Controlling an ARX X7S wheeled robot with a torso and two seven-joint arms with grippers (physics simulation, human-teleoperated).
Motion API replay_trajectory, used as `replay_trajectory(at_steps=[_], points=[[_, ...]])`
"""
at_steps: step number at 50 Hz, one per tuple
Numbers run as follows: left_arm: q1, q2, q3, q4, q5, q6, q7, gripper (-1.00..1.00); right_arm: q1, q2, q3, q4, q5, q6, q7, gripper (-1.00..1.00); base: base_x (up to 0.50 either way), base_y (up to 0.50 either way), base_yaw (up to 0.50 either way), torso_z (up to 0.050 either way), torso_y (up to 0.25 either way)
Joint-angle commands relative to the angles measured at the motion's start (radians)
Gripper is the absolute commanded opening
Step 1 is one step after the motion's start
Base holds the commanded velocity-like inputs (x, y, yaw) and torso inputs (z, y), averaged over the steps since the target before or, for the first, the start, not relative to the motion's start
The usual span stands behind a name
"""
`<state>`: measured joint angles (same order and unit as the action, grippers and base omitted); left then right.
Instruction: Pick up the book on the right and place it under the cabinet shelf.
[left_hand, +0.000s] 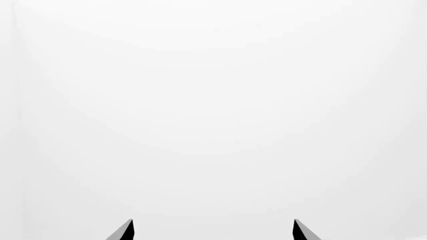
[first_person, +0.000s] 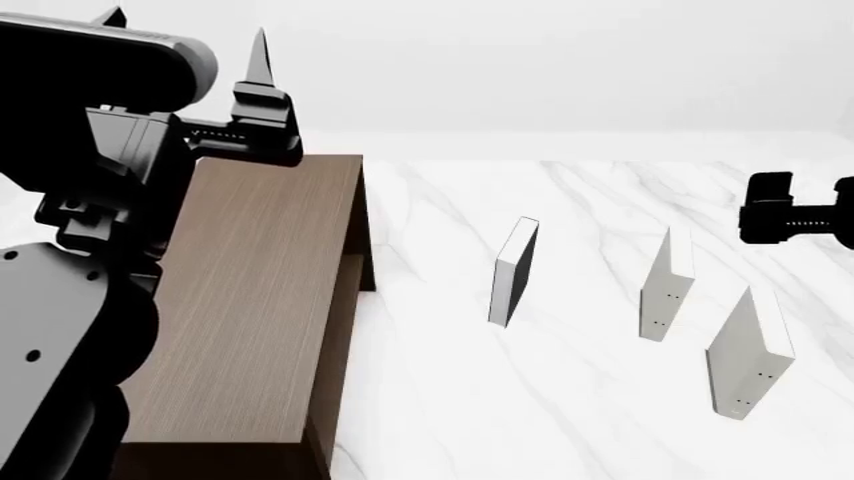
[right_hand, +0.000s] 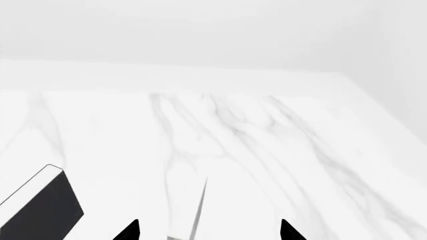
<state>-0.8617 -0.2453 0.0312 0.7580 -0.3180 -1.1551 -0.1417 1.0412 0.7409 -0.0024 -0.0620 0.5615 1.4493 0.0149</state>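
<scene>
Three books stand upright on the white marble table (first_person: 441, 400). The book on the right (first_person: 750, 350) is plain white with a grey spine and two dark dots. My right gripper (first_person: 798, 212) hangs above and behind it at the view's right edge. In the right wrist view the right gripper (right_hand: 210, 231) is open and empty, and a white book's thin edge (right_hand: 199, 210) lies between the fingertips; I cannot tell which white book it is. The dark brown cabinet shelf (first_person: 254, 300) stands at the left. My left gripper (first_person: 187, 35) is raised above the cabinet's far end, open and empty (left_hand: 213, 231).
A second white book (first_person: 665, 285) stands left of the right book. A black-faced book (first_person: 514, 270) stands between it and the cabinet, and shows in the right wrist view (right_hand: 40, 210). The left wrist view shows only a blank white wall.
</scene>
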Motion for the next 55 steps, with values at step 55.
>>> replay_trajectory(at_steps=[55], points=[[0.011, -0.022, 0.012, -0.006, -0.025, 0.013, -0.025, 1.0, -0.066, -0.043, -0.034, 0.12, -0.027, -0.139, 0.022, 1.0, 0.0, 0.0, 0.0, 0.0, 0.0]])
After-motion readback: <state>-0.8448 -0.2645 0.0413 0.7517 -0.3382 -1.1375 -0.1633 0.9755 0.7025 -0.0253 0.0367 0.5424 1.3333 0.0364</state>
